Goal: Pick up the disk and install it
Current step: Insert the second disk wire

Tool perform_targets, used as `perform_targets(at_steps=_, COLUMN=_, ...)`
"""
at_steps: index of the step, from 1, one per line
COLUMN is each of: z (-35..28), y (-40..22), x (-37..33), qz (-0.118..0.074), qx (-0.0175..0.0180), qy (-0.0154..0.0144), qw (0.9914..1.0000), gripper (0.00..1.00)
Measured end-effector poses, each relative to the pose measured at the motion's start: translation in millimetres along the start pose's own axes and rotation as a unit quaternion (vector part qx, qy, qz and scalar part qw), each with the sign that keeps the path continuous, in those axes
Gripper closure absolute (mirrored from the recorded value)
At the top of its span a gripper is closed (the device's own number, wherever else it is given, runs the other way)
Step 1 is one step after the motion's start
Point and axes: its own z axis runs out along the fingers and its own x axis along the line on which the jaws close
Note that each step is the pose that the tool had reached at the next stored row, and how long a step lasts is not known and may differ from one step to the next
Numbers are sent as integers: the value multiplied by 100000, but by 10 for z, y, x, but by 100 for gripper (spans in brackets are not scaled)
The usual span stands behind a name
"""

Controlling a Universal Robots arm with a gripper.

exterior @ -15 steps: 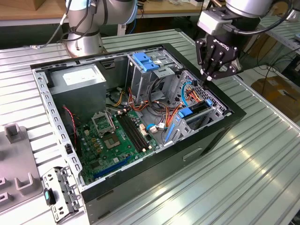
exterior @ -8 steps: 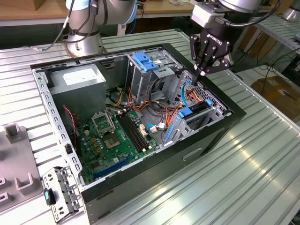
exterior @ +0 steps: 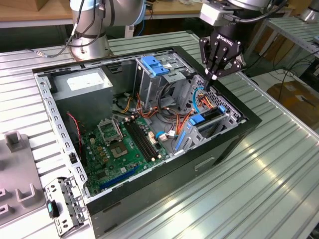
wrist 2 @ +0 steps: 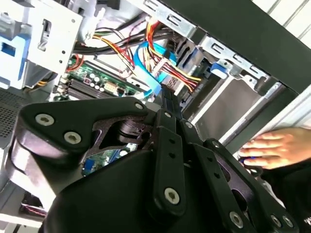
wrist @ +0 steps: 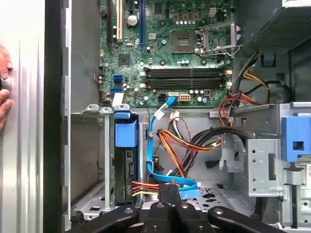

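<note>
The disk (exterior: 198,119) stands on edge in the drive bay at the corner of the open computer case (exterior: 249,122), on the exterior view's right. Its blue side rail (wrist: 126,133) shows at the bay's mouth in the first wrist view. My gripper (exterior: 214,75) hangs just above the case behind the bay, over a blue data cable (wrist: 165,170) and red-yellow power wires. Its black fingers (wrist 2: 167,104) are pressed together with nothing between them. The gripper is a little above the cables and apart from the disk.
A tall grey cage with a blue handle (exterior: 152,64) stands mid-case. A grey power supply box (exterior: 82,82) and the green motherboard (exterior: 124,144) are also inside. A person's hand (wrist 2: 272,145) rests on the table beside the case. A metal bracket (exterior: 62,204) lies outside.
</note>
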Motion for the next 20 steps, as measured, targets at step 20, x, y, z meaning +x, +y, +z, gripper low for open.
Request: perform_targets(at_steps=20, z=11, y=-21, x=-154, qz=198, qx=6, qy=3302, qw=99945, gripper=70)
